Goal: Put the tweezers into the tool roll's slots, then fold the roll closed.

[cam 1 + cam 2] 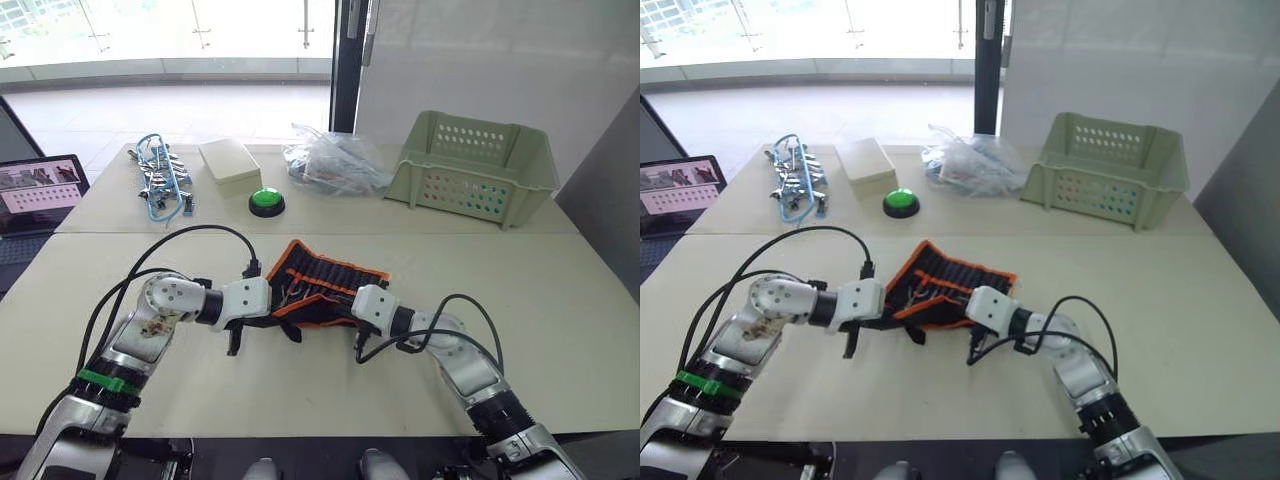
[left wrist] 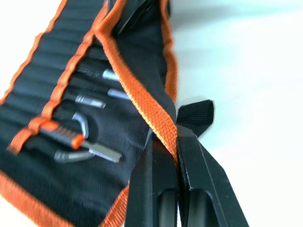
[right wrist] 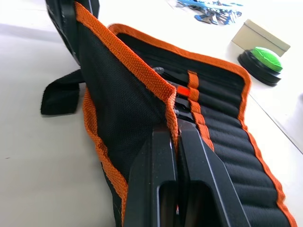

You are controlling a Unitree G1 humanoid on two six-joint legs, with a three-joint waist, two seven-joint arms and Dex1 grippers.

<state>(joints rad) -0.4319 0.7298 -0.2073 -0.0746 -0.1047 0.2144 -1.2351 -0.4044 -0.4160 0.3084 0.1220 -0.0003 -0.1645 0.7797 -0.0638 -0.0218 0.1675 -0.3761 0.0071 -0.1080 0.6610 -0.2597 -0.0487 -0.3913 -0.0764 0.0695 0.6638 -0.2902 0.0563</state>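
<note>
The tool roll [image 1: 335,272] lies mid-table, black fabric with orange edging, its slots facing up and its near flap raised. Several tweezers [image 2: 90,100] sit in the slots, thin metal tips showing beside an orange-marked handle [image 2: 59,133]. My left gripper [image 2: 165,137] is shut on the flap's orange edge at the roll's left end, beside the black strap [image 2: 194,116]. At the right end my right gripper [image 3: 173,130] is shut on the same orange edge. From the head, both grippers [image 1: 283,315] [image 1: 340,310] are apart at the roll's near side.
Along the far side of the table stand a green plastic basket [image 1: 470,170], a crumpled plastic bag [image 1: 335,165], a green button [image 1: 266,201], a beige box [image 1: 230,165] and a blue-corded tool cluster [image 1: 160,182]. A laptop [image 1: 40,190] sits at the far left.
</note>
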